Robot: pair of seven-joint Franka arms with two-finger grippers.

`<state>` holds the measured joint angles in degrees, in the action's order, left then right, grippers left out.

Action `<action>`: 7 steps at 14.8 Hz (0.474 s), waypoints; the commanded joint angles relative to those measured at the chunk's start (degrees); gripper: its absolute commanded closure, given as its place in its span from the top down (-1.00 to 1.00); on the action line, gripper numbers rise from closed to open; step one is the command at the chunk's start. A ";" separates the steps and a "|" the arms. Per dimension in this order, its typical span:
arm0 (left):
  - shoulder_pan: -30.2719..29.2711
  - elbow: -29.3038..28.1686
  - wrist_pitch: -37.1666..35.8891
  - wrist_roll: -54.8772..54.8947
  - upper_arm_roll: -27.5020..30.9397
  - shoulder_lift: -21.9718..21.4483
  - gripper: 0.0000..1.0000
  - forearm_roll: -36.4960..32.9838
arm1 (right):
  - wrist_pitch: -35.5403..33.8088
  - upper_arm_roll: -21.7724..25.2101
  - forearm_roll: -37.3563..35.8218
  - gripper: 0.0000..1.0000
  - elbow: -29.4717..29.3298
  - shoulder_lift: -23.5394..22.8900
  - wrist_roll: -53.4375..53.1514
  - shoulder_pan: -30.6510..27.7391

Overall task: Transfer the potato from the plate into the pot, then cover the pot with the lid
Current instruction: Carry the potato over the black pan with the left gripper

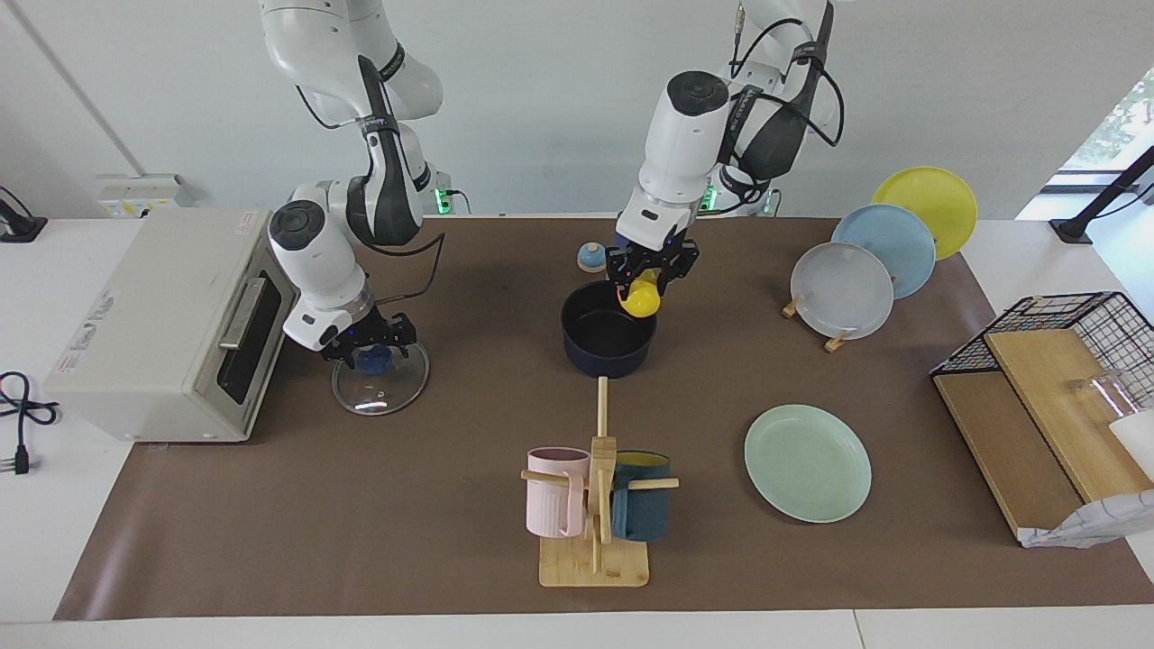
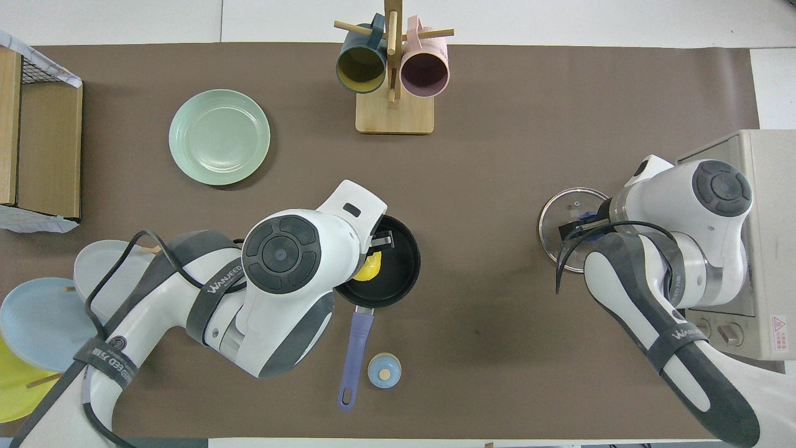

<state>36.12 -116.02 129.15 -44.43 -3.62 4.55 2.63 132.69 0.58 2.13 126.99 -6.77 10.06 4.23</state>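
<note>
Left gripper (image 1: 651,270) pinches the potato (image 1: 643,300) between its 2 fingers, holding it over the open pot (image 1: 609,341), just above the rim. Right gripper (image 1: 371,347) sits down on the lid (image 1: 380,381), its fingers around the blue knob; I cannot tell whether they are pressed on it. That lid lies flat in front of the toaster oven (image 1: 162,323). Bare, the plate (image 1: 808,462) lies farther from the robots than the pot, toward the left arm's end.

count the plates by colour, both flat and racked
mint green: 1, the plate lying flat, empty
grey: 1, grey plate in the rack
light blue: 1, light-blue plate in the rack
yellow: 1, yellow plate in the rack
total: 4
</note>
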 commanded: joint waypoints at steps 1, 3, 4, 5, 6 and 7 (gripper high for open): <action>1.50 -3.67 6.01 -0.39 1.16 0.37 -1.00 -0.34 | 1.08 -0.05 0.07 0.63 1.42 1.06 3.12 -0.45; 1.93 -4.47 7.07 -0.74 1.16 1.32 -1.00 -1.74 | 0.73 -0.05 -0.02 0.50 1.42 1.06 3.56 -0.45; 2.20 -4.56 7.86 -0.74 1.25 2.29 -1.00 -1.92 | 0.64 -0.05 -0.02 0.40 1.42 1.23 3.65 -0.45; 2.20 -5.17 8.82 -0.92 1.25 2.47 -1.00 -2.01 | 0.47 -0.05 -0.02 0.25 1.42 1.23 3.65 -0.45; 2.29 -5.87 9.18 -1.00 1.25 2.39 -1.00 -2.01 | 0.21 -0.05 -0.11 0.00 1.42 1.23 3.74 -0.36; 2.37 -6.32 9.27 -1.01 1.25 2.39 -1.00 -2.01 | -0.41 -0.05 -0.19 -0.23 1.33 1.23 3.65 -0.10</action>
<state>37.12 -120.35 136.35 -44.43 -3.50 7.43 1.66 132.61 0.60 2.09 127.12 -6.64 12.13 4.19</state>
